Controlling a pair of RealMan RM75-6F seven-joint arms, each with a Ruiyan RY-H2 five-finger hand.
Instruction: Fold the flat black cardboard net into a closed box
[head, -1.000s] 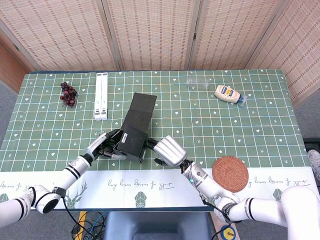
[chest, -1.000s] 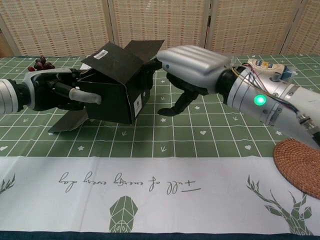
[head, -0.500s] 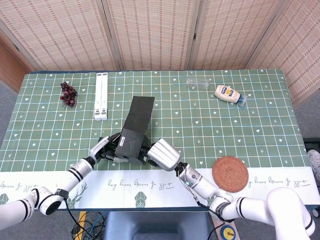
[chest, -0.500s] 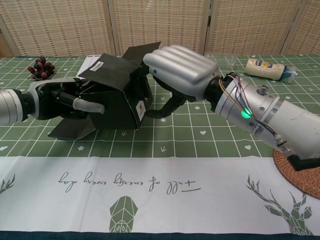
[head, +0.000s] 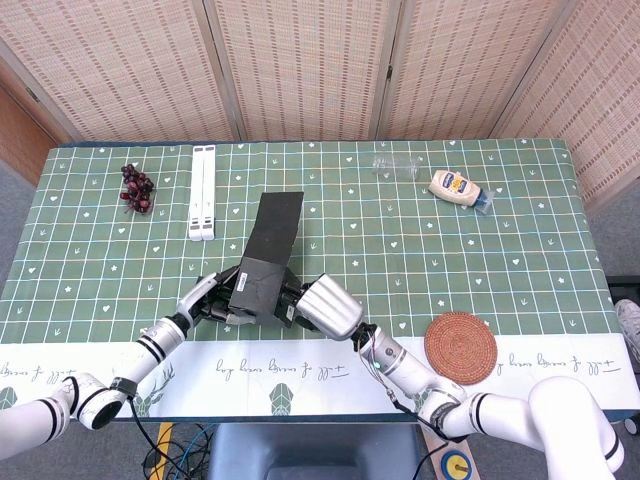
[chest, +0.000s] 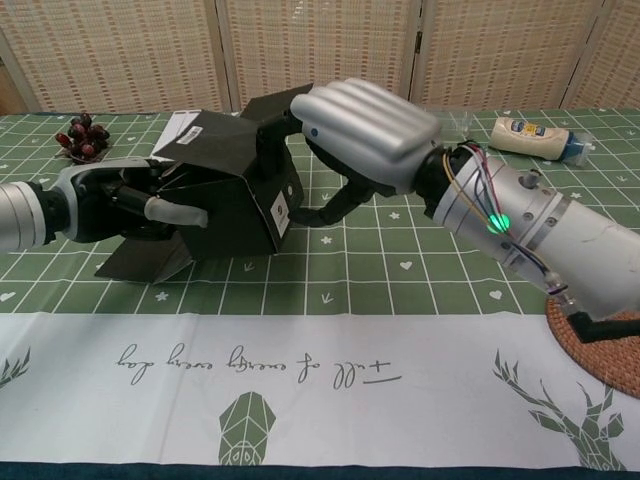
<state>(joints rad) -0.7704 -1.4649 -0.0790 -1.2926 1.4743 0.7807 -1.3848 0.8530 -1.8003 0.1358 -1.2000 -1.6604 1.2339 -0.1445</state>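
The black cardboard box (head: 264, 261), partly folded, lies on the green cloth near the front of the table, and a long flap (head: 277, 218) stretches away from me. In the chest view the box (chest: 228, 195) shows a white label on its right side face, with a loose flap (chest: 140, 260) flat on the cloth at its left. My left hand (head: 207, 300) grips the box's left end, thumb (chest: 170, 212) across the front face. My right hand (head: 326, 304) holds the right end, its fingers (chest: 365, 110) curled over the top while the thumb reaches to the side wall.
Dark grapes (head: 137, 188) and two white strips (head: 203, 192) lie at the back left. A clear bottle (head: 398, 165) and a mayonnaise bottle (head: 458, 188) lie at the back right. A woven coaster (head: 461, 347) sits at the front right, and a white runner (chest: 300, 380) lines the front edge.
My right hand has moved left and up onto the box's right end. The box has shifted slightly left and toward me, and its top flap has come closer in.
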